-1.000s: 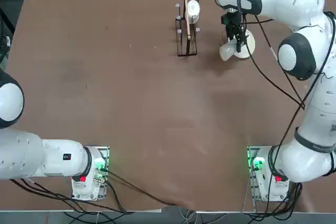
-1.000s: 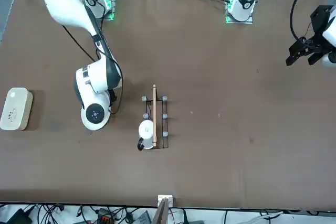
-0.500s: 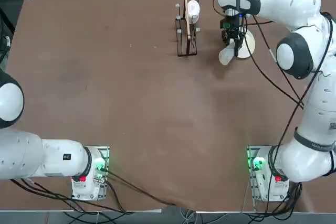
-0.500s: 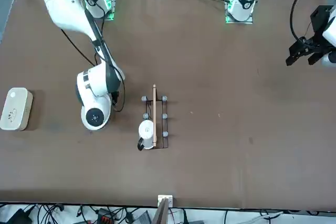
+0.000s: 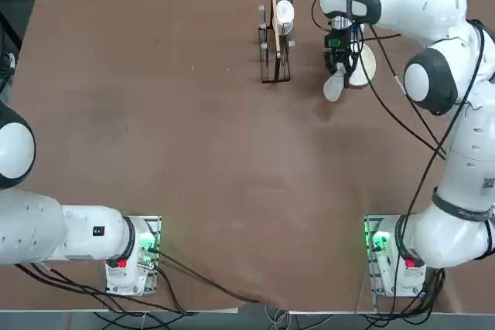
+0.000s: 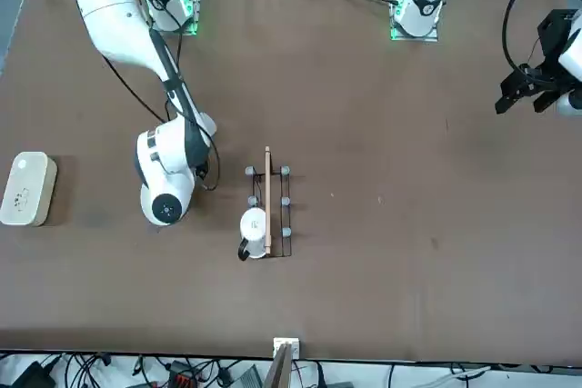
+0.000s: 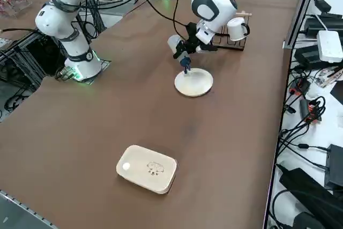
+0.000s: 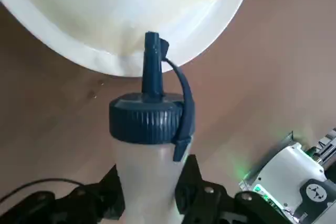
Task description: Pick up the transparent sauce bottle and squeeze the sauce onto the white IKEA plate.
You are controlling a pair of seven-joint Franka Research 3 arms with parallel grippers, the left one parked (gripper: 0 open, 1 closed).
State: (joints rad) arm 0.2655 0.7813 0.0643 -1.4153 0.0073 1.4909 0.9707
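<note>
My right gripper (image 8: 152, 182) is shut on the transparent sauce bottle (image 8: 149, 156), a pale translucent bottle with a dark blue cap and nozzle. The bottle is tipped, and its nozzle points down at the rim of the white IKEA plate (image 8: 131, 14). From overhead the bottle (image 5: 334, 86) juts out from the gripper (image 5: 340, 59) at the plate's (image 5: 366, 65) left edge. The side view shows the bottle (image 7: 176, 43) held just above the plate (image 7: 195, 83). In the front view the arm's wrist hides the plate, but not the bottle's end.
A black wire rack (image 5: 274, 44) holding a white mug and a wooden stick stands left of the plate, close to the gripper. A white rounded-rectangular box (image 7: 147, 168) lies nearer the table's right edge.
The wrist has turned and shifted slightly, so the bottle hangs more steeply, nozzle down, at the plate's edge. The grip is unchanged.
</note>
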